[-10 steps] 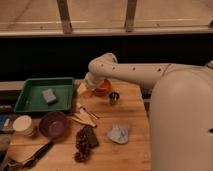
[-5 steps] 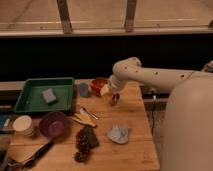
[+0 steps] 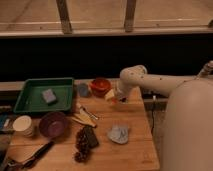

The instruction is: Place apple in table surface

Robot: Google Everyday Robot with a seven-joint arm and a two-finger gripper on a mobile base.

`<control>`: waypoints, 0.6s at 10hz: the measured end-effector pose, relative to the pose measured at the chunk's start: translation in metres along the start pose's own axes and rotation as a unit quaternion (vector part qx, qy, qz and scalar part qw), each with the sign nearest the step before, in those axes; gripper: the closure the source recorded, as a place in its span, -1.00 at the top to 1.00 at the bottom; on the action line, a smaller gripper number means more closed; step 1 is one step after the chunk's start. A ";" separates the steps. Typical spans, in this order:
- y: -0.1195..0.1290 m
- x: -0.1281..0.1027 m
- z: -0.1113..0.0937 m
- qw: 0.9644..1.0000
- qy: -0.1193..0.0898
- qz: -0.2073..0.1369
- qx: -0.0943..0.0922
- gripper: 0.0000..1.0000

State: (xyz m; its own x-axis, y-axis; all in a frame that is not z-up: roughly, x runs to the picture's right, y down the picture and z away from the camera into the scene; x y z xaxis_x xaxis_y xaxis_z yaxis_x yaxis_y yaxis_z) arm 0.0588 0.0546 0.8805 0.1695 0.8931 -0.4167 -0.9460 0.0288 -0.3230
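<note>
Nearest the camera, at the front edge of the light-brown wooden plank table surface [image 3: 135, 145], lie a dark utensil [image 3: 35, 154], a dark grape cluster [image 3: 81, 145] and a crumpled grey-blue cloth [image 3: 119, 133]. Behind these stand a pale cup [image 3: 23, 125] and a purple bowl [image 3: 53, 123]. Farther back sit a green rectangular tray [image 3: 30, 102] holding a small grey-blue block [image 3: 49, 95], and an orange-red bowl [image 3: 100, 86].

Just right of that bowl, the white arm's gripper [image 3: 113, 96] hangs low over the tabletop. A small orange-red shape with a yellowish patch at its tip appears to be the apple [image 3: 113, 99]. Whether the apple rests on the wood or is held just above it cannot be told; how wide the gripper stands cannot be told either.

Judged progress: the apple is over bare table beside the bowl, so transport looks nearly complete; release and withdrawal seem to remain. The robot's white body [image 3: 187, 130] is beyond the table's right side.
</note>
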 end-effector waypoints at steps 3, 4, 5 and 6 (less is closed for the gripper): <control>0.038 -0.018 -0.024 1.000 -0.018 -0.021 -0.013 -1.00; 0.061 -0.021 -0.024 0.999 -0.016 -0.038 -0.020 -1.00; 0.076 -0.023 -0.020 0.998 -0.012 -0.048 -0.028 -1.00; 0.080 -0.024 -0.015 0.998 -0.008 -0.052 -0.034 -1.00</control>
State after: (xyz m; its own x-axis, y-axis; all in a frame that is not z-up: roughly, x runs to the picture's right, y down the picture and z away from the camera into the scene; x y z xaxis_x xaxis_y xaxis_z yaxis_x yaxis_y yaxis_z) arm -0.0173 0.0291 0.8518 0.2601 0.8939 -0.3652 -0.9026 0.0908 -0.4208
